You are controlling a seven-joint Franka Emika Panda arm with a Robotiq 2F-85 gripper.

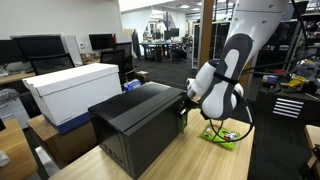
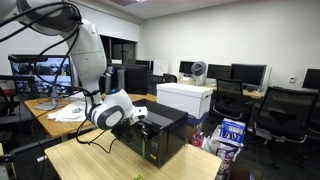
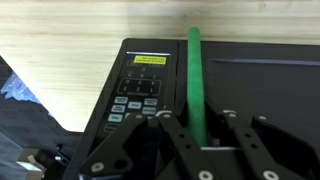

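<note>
My gripper (image 3: 200, 122) is shut on the long green door handle of a black microwave (image 3: 250, 80). The handle lies just right of the microwave's button panel and small yellow sticker (image 3: 148, 60). In both exterior views the gripper (image 1: 185, 103) (image 2: 140, 118) sits at the top edge of the black microwave (image 1: 138, 125) (image 2: 162, 135), which stands on a wooden table (image 1: 195, 160). The handle is visible in both exterior views.
A large white box (image 1: 72, 88) (image 2: 185, 97) stands beside the microwave. A green packet (image 1: 225, 138) lies on the table under the arm. Desks with monitors and office chairs (image 2: 280, 105) surround the table (image 2: 95, 160).
</note>
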